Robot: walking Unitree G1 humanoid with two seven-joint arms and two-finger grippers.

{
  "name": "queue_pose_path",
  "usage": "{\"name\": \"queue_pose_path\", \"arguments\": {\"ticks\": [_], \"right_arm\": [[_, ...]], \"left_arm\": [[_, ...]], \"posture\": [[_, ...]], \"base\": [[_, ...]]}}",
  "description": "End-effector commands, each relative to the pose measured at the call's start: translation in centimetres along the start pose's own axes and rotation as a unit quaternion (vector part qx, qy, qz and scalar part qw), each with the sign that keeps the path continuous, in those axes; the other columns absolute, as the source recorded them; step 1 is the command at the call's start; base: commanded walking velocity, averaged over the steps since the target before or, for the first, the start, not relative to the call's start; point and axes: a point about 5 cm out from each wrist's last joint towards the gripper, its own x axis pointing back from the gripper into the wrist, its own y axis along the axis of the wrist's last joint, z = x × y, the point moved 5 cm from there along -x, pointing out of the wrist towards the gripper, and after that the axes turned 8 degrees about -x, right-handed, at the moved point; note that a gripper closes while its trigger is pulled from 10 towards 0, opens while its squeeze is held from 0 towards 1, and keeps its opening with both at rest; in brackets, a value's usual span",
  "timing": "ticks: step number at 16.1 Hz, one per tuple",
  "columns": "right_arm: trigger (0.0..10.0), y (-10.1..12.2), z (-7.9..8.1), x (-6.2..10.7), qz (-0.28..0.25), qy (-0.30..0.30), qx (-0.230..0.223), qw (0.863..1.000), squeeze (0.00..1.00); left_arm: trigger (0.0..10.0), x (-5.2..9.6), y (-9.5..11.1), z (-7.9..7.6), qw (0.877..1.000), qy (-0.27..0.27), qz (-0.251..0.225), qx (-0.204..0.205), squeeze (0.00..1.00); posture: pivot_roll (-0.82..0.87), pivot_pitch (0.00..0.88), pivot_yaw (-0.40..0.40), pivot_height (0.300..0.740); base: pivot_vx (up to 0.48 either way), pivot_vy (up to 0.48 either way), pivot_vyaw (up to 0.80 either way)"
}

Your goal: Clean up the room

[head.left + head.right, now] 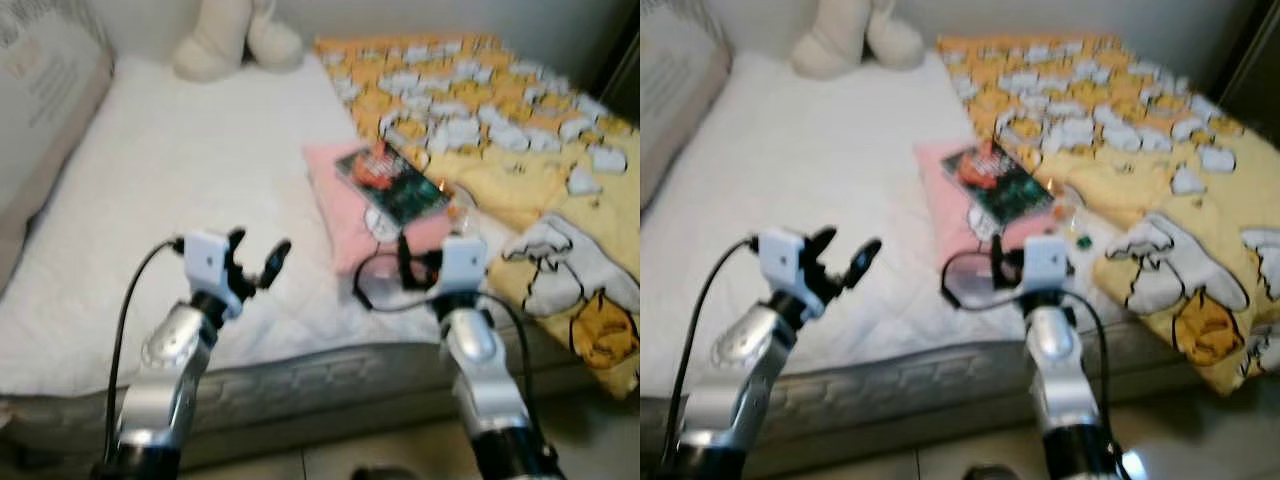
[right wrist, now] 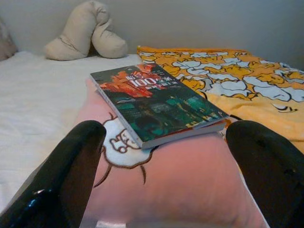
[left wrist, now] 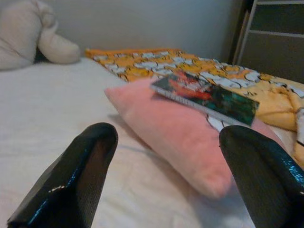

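Right gripper (image 2: pixel 156 175) spread wide, empty, poised at near edge of pink pillow (image 2: pixel 175 185); book (image 2: pixel 154 102) lying on pillow just ahead, between the fingers' line. Left gripper (image 1: pixel 256 258) likewise wide, hovering over white mattress (image 1: pixel 180 170), pillow off to its right. Approach stage, judged. Next: advance right gripper, close on book's near edge.

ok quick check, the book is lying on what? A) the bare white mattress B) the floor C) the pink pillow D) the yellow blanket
C: the book lies flat on top of the pink pillow, which sits on the bed beside the yellow blanket; the right gripper is lined up on it, fingers open.
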Motion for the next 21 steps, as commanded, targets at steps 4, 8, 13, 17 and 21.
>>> {"name": "queue_pose_path", "arguments": {"ticks": [4,8,13,17,21], "right_arm": [[10.0,0.1,-0.6,0.1,-0.001,-0.002,0.007,1.000,0.00],[10.0,0.7,-0.4,0.0,-0.012,-0.002,0.005,1.000,0.00],[10.0,1.8,-0.2,0.2,-0.031,-0.002,0.007,0.999,0.00],[10.0,3.0,-1.1,-0.5,-0.046,-0.016,0.008,0.999,0.00],[10.0,4.0,-2.5,-1.0,-0.054,-0.042,0.008,0.998,0.00]], "left_arm": [[10.0,-0.1,0.1,-0.9,1.000,-0.001,-0.005,-0.001,0.00],[10.0,-0.1,0.6,-0.6,1.000,0.008,-0.015,0.004,0.00],[10.0,0.0,1.5,-1.3,1.000,-0.005,-0.029,0.009,0.00],[10.0,-0.2,1.9,-1.0,1.000,-0.001,-0.026,0.014,0.00],[10.0,-0.6,-0.4,0.1,0.996,0.020,0.049,0.077,0.00]], "posture": [[-0.09,0.000,0.024,0.740],[-0.09,0.000,0.025,0.740],[-0.09,0.000,0.027,0.740],[-0.09,0.000,0.036,0.740],[-0.08,0.000,0.050,0.740]], "base": [[0.381,-0.290,0.00],[0.389,-0.277,0.00],[0.158,-0.108,0.00],[0.000,0.000,0.00],[0.000,0.000,0.00]]}}
